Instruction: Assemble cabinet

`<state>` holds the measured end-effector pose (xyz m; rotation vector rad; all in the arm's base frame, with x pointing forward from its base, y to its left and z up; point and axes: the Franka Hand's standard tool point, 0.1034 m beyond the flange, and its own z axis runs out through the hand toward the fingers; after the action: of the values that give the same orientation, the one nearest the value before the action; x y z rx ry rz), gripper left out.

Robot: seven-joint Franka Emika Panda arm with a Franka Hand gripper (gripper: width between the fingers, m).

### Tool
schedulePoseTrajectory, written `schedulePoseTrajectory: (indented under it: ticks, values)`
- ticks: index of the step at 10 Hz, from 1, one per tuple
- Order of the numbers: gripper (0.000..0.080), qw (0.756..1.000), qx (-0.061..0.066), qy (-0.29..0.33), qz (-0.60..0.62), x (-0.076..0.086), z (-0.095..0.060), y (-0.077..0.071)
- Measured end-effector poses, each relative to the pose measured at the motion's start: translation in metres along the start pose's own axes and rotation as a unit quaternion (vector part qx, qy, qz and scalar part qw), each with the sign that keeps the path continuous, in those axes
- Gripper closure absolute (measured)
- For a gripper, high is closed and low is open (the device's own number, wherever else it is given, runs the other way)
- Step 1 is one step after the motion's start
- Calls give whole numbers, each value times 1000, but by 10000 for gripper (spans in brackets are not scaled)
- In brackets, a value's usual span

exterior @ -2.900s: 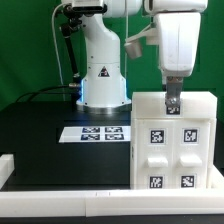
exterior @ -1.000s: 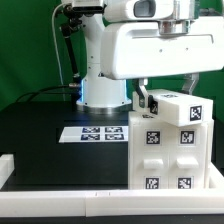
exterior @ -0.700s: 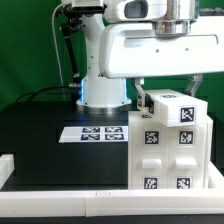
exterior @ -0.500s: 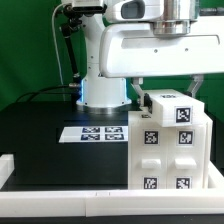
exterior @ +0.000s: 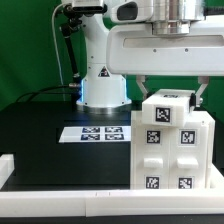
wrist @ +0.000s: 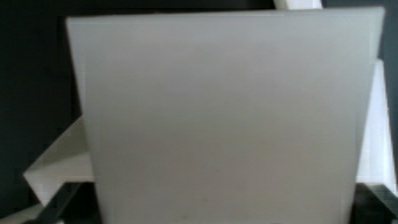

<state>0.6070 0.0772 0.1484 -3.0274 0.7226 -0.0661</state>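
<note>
Hand: the arm's two-finger hand (exterior: 169, 93) straddles a small white tagged block (exterior: 165, 108), apparently gripping it.
Cabinet: the large white tagged box shell (exterior: 172, 150) stands on the black surface (exterior: 50, 135), at the exterior view's right.
Risk: the block looks tilted; a skewed seating could jam it or let it slip.

White cabinet (exterior: 168, 155) bears black-and-white coded tags; the marker board (exterior: 95, 132) matches it on the black table (exterior: 40, 135), before a green backdrop (exterior: 25, 45).
</note>
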Motion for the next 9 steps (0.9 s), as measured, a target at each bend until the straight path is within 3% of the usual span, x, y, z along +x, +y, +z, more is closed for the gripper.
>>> schedulePoseTrajectory:
  ticks: [7, 9]
  values:
    - [238, 962, 16, -11, 274, -3, 0, -7]
    - [238, 921, 20, -13, 388, -6, 0, -11]
